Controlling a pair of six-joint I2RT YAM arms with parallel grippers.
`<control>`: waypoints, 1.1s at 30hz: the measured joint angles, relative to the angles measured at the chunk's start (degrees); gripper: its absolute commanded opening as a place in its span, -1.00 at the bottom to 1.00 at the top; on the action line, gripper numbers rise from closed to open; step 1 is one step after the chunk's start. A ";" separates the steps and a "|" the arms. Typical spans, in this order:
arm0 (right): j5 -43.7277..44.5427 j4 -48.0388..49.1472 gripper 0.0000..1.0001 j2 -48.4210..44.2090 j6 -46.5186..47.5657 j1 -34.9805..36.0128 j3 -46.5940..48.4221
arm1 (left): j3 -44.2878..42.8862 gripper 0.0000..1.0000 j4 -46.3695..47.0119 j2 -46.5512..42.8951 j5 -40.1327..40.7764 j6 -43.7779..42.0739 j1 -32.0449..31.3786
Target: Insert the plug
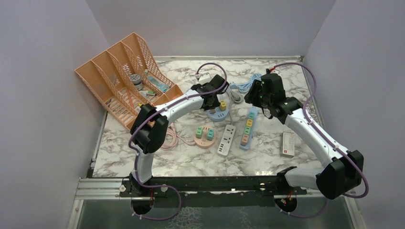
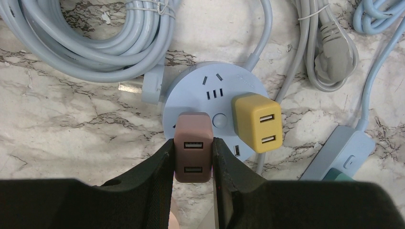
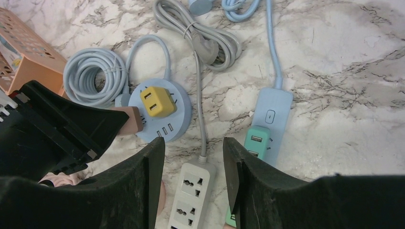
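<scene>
The left gripper (image 2: 192,144) is clamped on a brown plug (image 2: 193,160), its 2 black fingers (image 2: 160,167) pressing the plug's 2 long sides. The plug is a rounded, blocky adapter with 2 USB ports stacked on the face turned toward the wrist camera. Its far end sits over the near rim of a round, pale blue socket hub (image 2: 210,90). Its prongs are hidden, so I cannot tell whether they are in a socket. Just to its right on the same hub stands a yellow plug (image 2: 258,121) of the same shape, also with 2 USB ports.

From above, the left arm rises from its base to a bent elbow, and the forearm stretches forward and to the right, out to the hub at mid-table.

The right gripper (image 3: 193,148) hangs with its jaws wide and nothing between them, above the grey cord end of a white power strip (image 3: 193,191). Its arm angles forward and to the left from the base.

Around the hub lie a coiled blue cable (image 2: 95,43) and a blue power strip (image 3: 272,109) that carries a green plug (image 3: 258,138), all on the marble table (image 1: 191,162).
</scene>
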State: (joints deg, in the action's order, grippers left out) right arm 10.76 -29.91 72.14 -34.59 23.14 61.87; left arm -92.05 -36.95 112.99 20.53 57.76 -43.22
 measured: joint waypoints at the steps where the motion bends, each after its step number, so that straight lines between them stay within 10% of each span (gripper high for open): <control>1: 0.00 -0.02 -0.05 0.00 0.02 0.00 -0.04 | -0.22 -1.00 -0.09 0.15 0.02 0.00 0.00; 33: -0.09 0.13 -0.05 0.48 0.85 0.00 -1.18 | -9.70 -1.00 -6.21 7.98 11.19 3.93 -1.31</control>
State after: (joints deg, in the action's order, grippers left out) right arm 10.68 -29.78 72.62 -33.74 23.14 60.69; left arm -101.75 -43.16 120.97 31.73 61.69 -44.53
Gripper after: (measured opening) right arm 0.478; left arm 0.316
